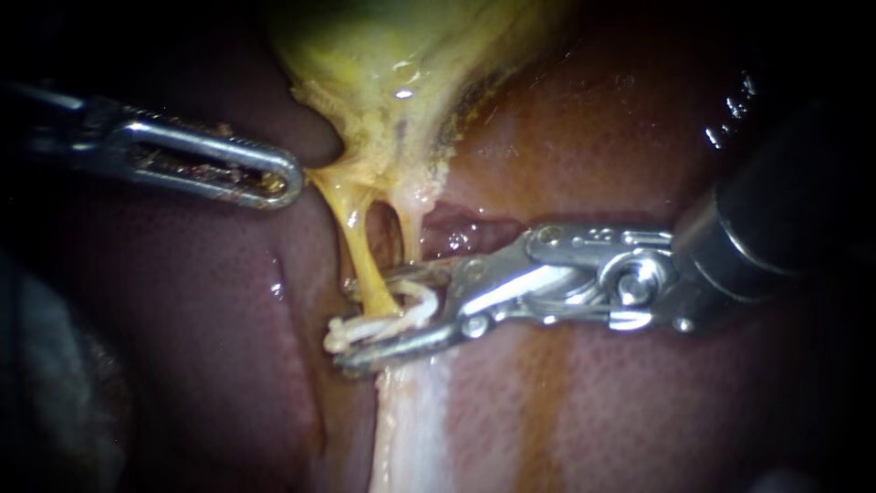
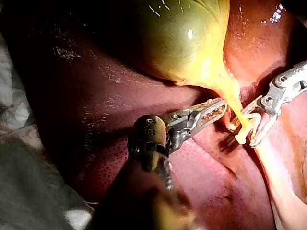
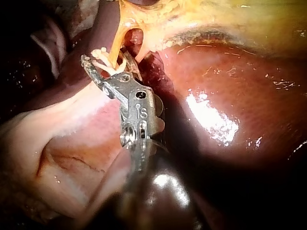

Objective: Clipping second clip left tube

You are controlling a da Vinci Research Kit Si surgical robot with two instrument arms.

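In the endoscope view the gallbladder [image 1: 401, 55] hung yellow-green at the upper centre of the frame, with the red-brown liver [image 1: 639, 137] around it. Two tubes ran down from its neck with a small window between them: the bright yellow left tube [image 1: 359, 242] and the paler right tube [image 1: 412, 228] just beside it.

The right instrument [image 1: 345, 324] ran in from the right edge to just left of centre. Its jaws stood apart, one on each side of the left tube, clamped on a white clip [image 1: 383, 319] carried between them — the clip's legs straddled the tube low down.

The left instrument [image 1: 287, 178] ran in from the upper left. Its jaws were closed on a point of yellow tissue at the edge of the gallbladder's neck.

In the left wrist view that instrument's tip lay just beside the left tube, the clip just beyond it. In the right wrist view the white legs showed between the jaws — the tube passed through them.
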